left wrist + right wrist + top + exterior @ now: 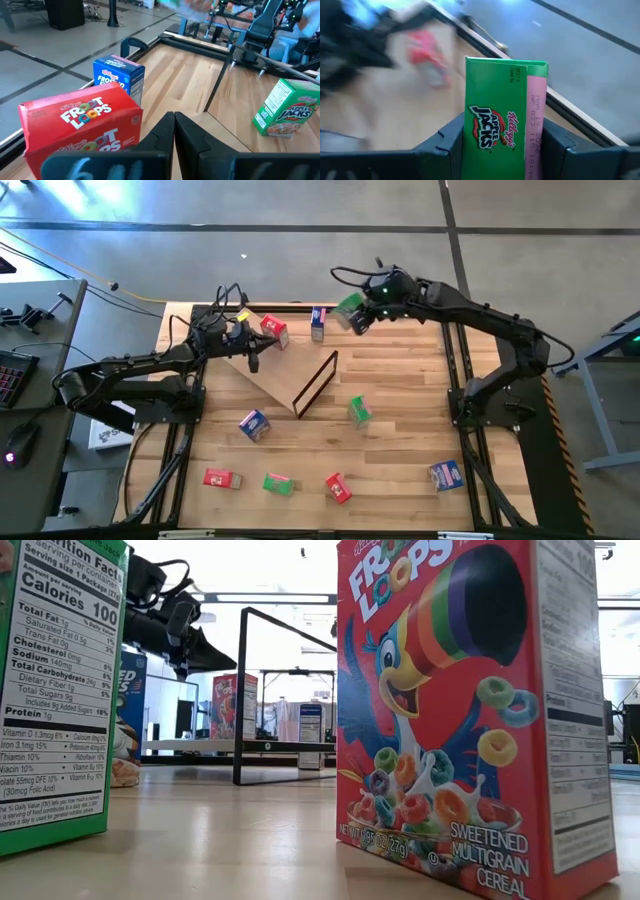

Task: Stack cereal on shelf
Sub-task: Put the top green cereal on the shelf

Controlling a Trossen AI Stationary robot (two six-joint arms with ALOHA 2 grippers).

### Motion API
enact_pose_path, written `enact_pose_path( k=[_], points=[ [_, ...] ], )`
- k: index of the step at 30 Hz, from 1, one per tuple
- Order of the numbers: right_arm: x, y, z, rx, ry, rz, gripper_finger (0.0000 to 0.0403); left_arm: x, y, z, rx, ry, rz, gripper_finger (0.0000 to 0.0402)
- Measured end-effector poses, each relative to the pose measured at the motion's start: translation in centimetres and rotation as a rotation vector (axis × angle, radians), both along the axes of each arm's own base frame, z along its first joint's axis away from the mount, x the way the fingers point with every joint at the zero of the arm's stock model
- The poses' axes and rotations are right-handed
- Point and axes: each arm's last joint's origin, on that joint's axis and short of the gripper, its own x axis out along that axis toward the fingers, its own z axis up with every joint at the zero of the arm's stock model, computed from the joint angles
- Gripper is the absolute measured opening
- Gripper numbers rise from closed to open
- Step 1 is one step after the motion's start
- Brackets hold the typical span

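Observation:
The shelf [275, 375] is a tan panel lying on the table's left half, with a dark metal frame [315, 385] at its right end. A red cereal box [274, 330] stands at its far corner, and a blue one [318, 323] stands near the table's far edge. My left gripper [174, 131] is shut and hovers over the panel beside the red box [80, 125]. My right gripper [355, 315] is high over the far edge, shut on a green cereal box [495, 110]. My right gripper pinches the green box between its two fingers [447, 142], one on each of two opposite sides [470, 145]. The box's far end sticks out past the fingertips. It is lifted clear of the table.
Loose boxes lie on the table: blue [253, 423] and green [360, 411] in the middle, and red [222, 478], green [278, 483], red [338, 487] and blue [447, 474] along the near edge. Dark rails border the table.

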Motion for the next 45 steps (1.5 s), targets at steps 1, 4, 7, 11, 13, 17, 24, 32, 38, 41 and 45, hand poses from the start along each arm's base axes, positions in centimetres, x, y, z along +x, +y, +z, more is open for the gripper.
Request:
enact_pose_path(
  k=[1, 4, 7, 11, 13, 17, 24, 32, 38, 41, 45],
  points=[
    [0.5, 0.2, 0.1, -0.002, -0.029, 0.034, 0.0156, 0.0, 0.0, 0.0, 0.0, 0.0, 0.0, 0.0005],
    [2.0, 0.6, -0.2, 0.003, -0.082, 0.12, 0.0156, 0.0, 0.0, 0.0, 0.001, 0.001, -0.001, 0.0005],
    [3.7, 0.8, -1.1, 0.028, -0.111, 0.182, 0.0156, 0.0, 0.0, 0.0, 0.001, 0.002, -0.001, 0.0005],
    [5.5, 0.7, -2.5, 0.046, -0.12, 0.229, 0.0156, 0.0, 0.0, -0.1, -0.002, 0.006, -0.001, 0.0005],
    [6.1, 0.5, -3.2, 0.06, -0.115, 0.244, 0.0156, 0.0, 0.0, -0.1, -0.002, 0.006, -0.001, 0.0005],
    [7.3, 0.2, -4.5, 0.079, -0.116, 0.272, 0.0156, 0.0, 0.0, -0.1, -0.002, 0.006, -0.001, 0.0005],
    [8.9, -0.3, -6.7, 0.097, -0.082, 0.284, 0.0156, 0.0, 0.0, -0.1, -0.003, 0.006, -0.001, 0.0005],
    [10.3, -0.1, -8.7, 0.105, -0.054, 0.289, 0.0156, 0.0, 0.0, -0.1, -0.004, 0.008, -0.001, 0.0005],
    [11.2, -0.5, -10.0, 0.092, -0.05, 0.262, 0.0156, 0.0, 0.0, -0.1, -0.003, 0.008, -0.002, 0.0005],
    [11.6, -0.6, -10.5, 0.086, -0.054, 0.258, 0.0156, 0.0, -0.1, -0.1, -0.004, 0.008, -0.003, 0.0005],
    [12.0, -0.8, -11.1, 0.073, -0.049, 0.265, 0.0156, 0.0, -0.1, -0.1, -0.004, 0.008, -0.005, 0.0005]
  ],
)
